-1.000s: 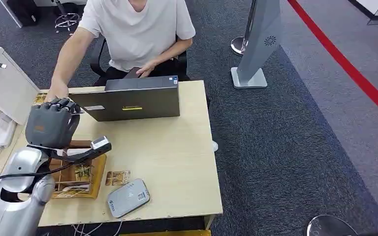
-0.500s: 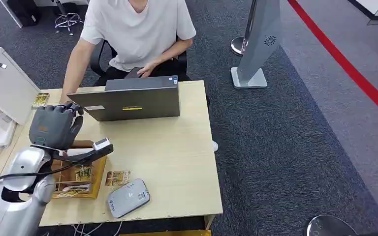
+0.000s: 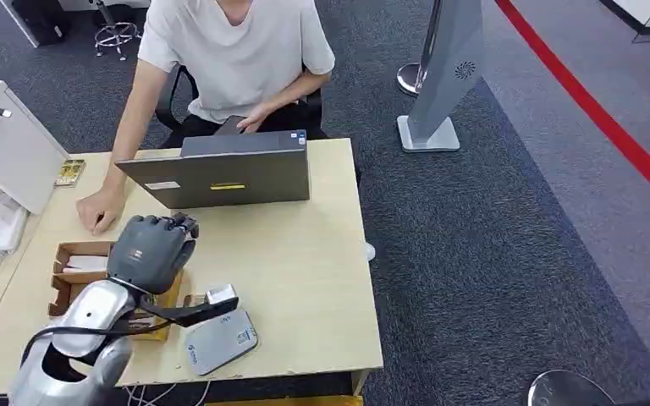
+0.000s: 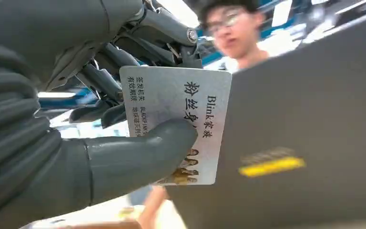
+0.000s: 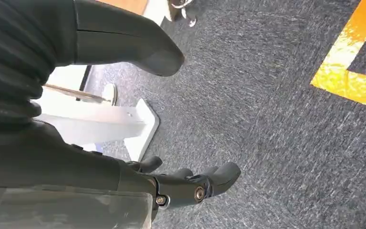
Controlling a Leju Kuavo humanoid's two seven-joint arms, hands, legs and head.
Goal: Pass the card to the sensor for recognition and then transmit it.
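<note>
Up close, the left wrist view settles what the head view leaves hidden: the left robot hand (image 4: 124,119) pinches a white printed card (image 4: 181,114) between its thick grey thumb and dark fingers, the card held upright in front of the grey laptop lid (image 4: 314,143). From the head view, that left robot hand (image 3: 151,249) hovers over the light wooden desk (image 3: 305,254), between the grey laptop (image 3: 228,176) and the grey rounded card sensor (image 3: 220,340) near the desk's front edge, its back hiding the card. A person's hand (image 3: 97,210) rests on the desk beside the open cardboard box (image 3: 72,271). The right wrist view shows the right robot hand (image 5: 186,183) hanging above dark carpet, fingers loosely apart and holding nothing. Compared with a second ago, the left robot hand has moved from the desk's far left corner toward the sensor, uncovering only the box's left part.
</note>
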